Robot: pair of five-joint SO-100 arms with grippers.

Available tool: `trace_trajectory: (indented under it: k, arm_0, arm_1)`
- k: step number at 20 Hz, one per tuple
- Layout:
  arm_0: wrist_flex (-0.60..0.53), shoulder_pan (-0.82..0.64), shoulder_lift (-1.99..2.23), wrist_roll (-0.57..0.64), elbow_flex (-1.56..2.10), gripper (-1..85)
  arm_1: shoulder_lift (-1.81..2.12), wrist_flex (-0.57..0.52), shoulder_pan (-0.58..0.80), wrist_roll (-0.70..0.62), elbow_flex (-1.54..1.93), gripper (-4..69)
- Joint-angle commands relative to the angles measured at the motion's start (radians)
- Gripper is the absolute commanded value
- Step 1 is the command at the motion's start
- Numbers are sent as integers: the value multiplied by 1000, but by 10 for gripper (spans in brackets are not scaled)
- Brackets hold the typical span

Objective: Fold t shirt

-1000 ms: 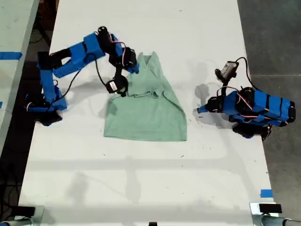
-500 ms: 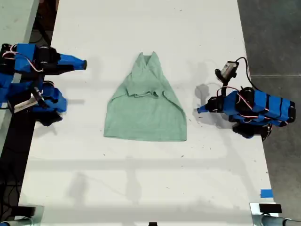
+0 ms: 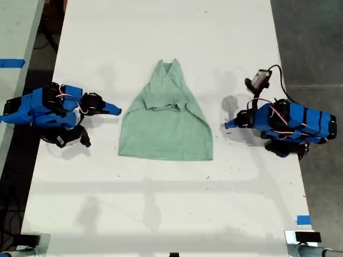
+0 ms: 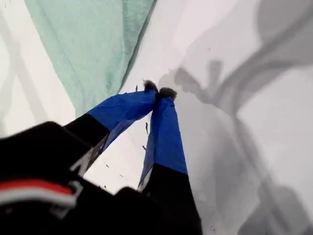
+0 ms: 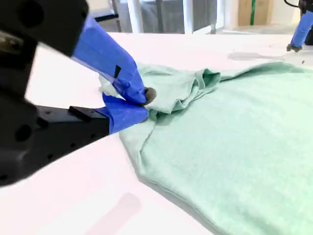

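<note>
T shirt point(image 3: 166, 131) lies mid-table point(image 3: 161, 203), sides folded in so it tapers to a narrow far end, wide hem near. A bunched fold point(image 3: 163, 107) crosses its middle.

My second gripper point(image 3: 115, 111) sits low just beside the shirt's edge on the exterior view's left, jaws together and holding nothing. My first gripper point(image 3: 228, 126), also pressed closed and empty, rests apart from the edge on the exterior view's right.

The next fold likely calls for opening the jaws, slipping one under all layers, pinching firmly, and carrying the cloth over low so the bunching does not worsen.

Half a second ago the second arm was pulled back higher at the exterior view's left edge. The shirt and first arm are unchanged.
</note>
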Motion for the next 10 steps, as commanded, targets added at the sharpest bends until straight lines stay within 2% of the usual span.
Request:
trace_trajectory:
  k: [1, 7, 10]
  arm_0:
    - [11, -28, 9, -14, 6, 0]
    - [20, -28, 9, -18, 8, 0]
    - [21, -26, 9, -21, 9, 0]
  arm_1:
    - [11, -29, 8, -20, 46, 11]
    - [11, 8, -15, 64, 40, 11]
    - [11, 5, -15, 40, 40, 11]
